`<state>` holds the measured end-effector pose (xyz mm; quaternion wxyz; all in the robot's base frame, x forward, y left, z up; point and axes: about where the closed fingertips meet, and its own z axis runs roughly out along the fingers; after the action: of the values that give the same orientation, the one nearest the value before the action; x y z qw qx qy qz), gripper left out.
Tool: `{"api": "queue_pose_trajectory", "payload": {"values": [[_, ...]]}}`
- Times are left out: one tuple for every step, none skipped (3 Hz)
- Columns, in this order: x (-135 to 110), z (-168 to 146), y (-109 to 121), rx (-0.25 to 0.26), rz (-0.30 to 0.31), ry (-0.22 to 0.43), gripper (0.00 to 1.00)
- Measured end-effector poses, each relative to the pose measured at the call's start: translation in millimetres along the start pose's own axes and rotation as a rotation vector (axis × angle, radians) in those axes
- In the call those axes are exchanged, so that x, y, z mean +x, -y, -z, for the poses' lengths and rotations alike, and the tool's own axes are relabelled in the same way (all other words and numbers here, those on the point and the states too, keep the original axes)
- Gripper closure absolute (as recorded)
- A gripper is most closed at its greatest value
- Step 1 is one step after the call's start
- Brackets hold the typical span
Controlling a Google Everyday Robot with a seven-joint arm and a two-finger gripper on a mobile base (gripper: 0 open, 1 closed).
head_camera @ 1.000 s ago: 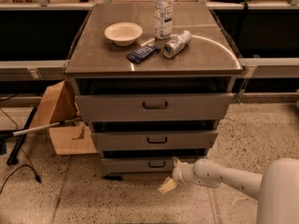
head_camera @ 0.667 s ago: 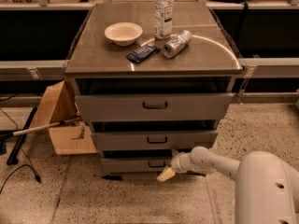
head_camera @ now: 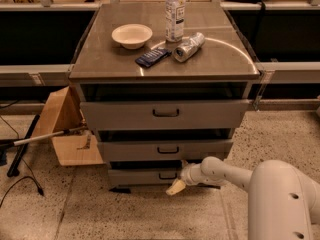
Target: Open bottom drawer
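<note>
The bottom drawer (head_camera: 142, 177) sits lowest in the cabinet (head_camera: 107, 59), just above the floor; its narrow front faces the camera, long axis running left to right; the gripper (head_camera: 176, 186) is just below its black handle (head_camera: 167, 175); how far it is open cannot be told.

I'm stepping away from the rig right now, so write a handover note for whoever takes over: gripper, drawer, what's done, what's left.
The gripper is low in front of the cabinet, just below and right of the handle of the bottom drawer. It is open and does not have hold of the handle.
The bottom drawer's front sits furthest back of the three and looks barely pulled out, if at all.
Done: the gripper is at the handle.
Left: take the handle and pull the drawer open.
</note>
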<state>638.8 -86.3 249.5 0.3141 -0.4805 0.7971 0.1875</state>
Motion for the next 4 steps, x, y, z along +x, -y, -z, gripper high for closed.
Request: {"api": "queue_pose_trajectory", "payload": {"values": [[-0.3, -4.1, -2.6, -0.006, 0.005, -0.004, 0.0], [0.9, -13.2, -5.7, -0.02, 0.006, -0.016, 0.0], [6.8, -21.3, -7.1, -0.025, 0.006, -0.047, 0.0], [26.4, -28.6, 5.0, -0.002, 0.004, -0.118, 0.0]]}}
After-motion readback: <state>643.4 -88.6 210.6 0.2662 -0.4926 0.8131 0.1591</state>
